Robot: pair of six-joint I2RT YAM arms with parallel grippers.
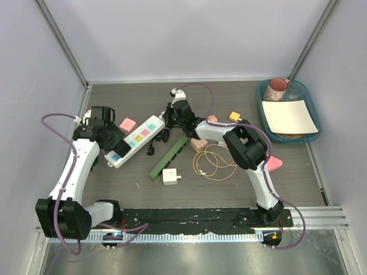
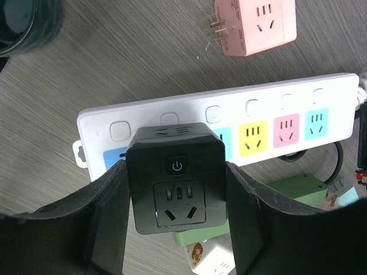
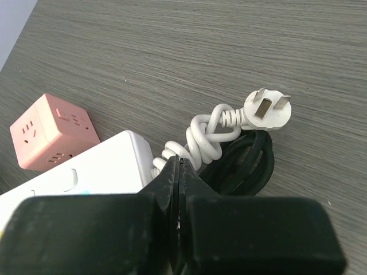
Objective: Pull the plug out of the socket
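A black cube plug [image 2: 176, 177] is held in my left gripper above the near-left end of a white power strip [image 2: 269, 103] that is lying diagonally.

Teal tray [image 1: 262, 94] holds white paper [image 1: 289, 117], cup [image 1: 277, 89]; green strip [image 1: 168, 157] just beside white cube [image 1: 170, 176].

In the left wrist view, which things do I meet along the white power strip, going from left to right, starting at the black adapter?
The black adapter → yellow socket → pink socket → turquoise socket. The blue sockets beside the adapter are partly covered by it, so I leave them out.
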